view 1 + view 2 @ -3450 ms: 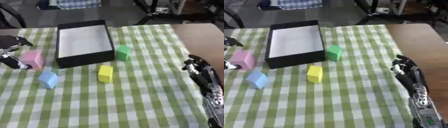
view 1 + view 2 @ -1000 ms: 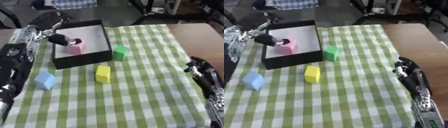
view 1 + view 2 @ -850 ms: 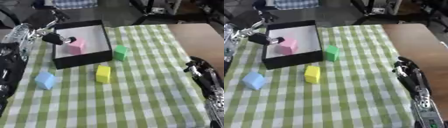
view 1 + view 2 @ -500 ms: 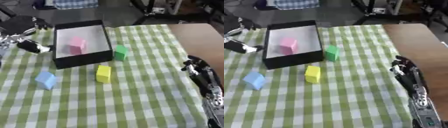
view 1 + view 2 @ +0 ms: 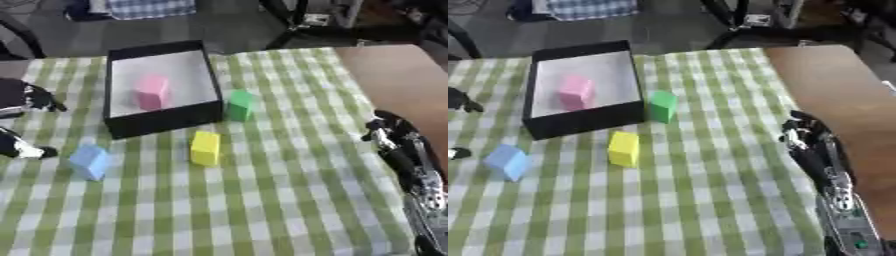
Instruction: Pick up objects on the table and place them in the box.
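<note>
The black box [image 5: 162, 122] sits at the far-left part of the table [image 5: 289, 200], which is covered with a green-and-white checked cloth. The pink block [image 5: 152, 92] lies inside the box, on its white floor, toward the left wall. 3 blocks are on the cloth outside it: the green block [image 5: 240, 105] just beside the box's right front corner, the yellow block [image 5: 206, 147] in front of the box, and the blue block [image 5: 89, 162] to the front-left, well apart from the yellow one. My left hand [image 5: 26, 97] shows at the left edge, left of the box and above the blue block, fingers spread apart and holding nothing. My right hand [image 5: 805, 136] is held still above the table near its right edge, fingers relaxed, empty.
</note>
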Tool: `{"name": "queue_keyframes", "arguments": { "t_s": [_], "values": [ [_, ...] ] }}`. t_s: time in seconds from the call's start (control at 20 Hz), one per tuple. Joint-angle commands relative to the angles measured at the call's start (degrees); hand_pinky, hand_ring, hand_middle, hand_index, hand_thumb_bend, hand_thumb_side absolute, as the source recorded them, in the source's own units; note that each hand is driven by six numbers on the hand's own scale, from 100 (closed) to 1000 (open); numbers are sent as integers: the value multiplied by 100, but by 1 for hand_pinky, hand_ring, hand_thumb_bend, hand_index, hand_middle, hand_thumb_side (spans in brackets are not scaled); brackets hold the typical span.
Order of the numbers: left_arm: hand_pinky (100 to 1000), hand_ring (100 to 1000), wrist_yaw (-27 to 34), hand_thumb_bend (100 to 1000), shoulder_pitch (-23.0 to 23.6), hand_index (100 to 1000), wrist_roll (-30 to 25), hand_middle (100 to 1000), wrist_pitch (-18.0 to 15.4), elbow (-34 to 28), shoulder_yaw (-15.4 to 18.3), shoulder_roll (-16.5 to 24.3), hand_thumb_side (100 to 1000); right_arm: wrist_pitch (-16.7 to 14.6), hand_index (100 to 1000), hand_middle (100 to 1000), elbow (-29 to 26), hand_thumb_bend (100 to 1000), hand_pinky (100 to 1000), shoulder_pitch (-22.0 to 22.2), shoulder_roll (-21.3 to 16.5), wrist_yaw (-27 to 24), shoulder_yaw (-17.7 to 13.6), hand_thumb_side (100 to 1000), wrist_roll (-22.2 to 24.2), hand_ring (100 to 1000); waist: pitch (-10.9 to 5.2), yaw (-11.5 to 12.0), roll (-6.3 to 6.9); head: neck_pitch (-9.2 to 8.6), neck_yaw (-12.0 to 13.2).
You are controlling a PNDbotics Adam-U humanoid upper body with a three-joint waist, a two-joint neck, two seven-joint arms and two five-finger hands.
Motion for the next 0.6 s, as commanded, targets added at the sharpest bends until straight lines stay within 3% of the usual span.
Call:
{"name": "queue_keyframes", "arguments": {
  "t_s": [0.05,0.15,0.2,0.4,0.6],
  "values": [
    [766,658,347,515,-89,870,-426,661,-436,3,98,265,727,-8,807,601,-65,100,800,-58,-172,42,-28,462,-3,559,-166,-1,78,-11,-9],
    [767,665,598,511,-117,879,-641,673,-511,56,100,245,724,-8,807,601,-63,100,800,-57,-173,42,-32,462,-7,559,-169,-3,73,-11,-15],
    [768,670,1051,511,-146,885,-894,684,-433,19,62,267,721,-8,807,601,-61,100,800,-56,-177,42,-30,462,-6,559,-170,-2,74,-11,-17],
    [779,700,2879,563,-348,923,-2458,733,512,-613,-131,262,725,-9,807,601,-56,100,800,-63,-175,39,-13,465,13,559,-182,-2,72,-11,-13],
    [793,723,3296,651,-504,940,-2988,762,950,-856,-461,70,744,-8,807,600,-38,100,800,-56,-167,31,-10,463,24,558,-193,-26,48,-11,-9]
  ]
}}
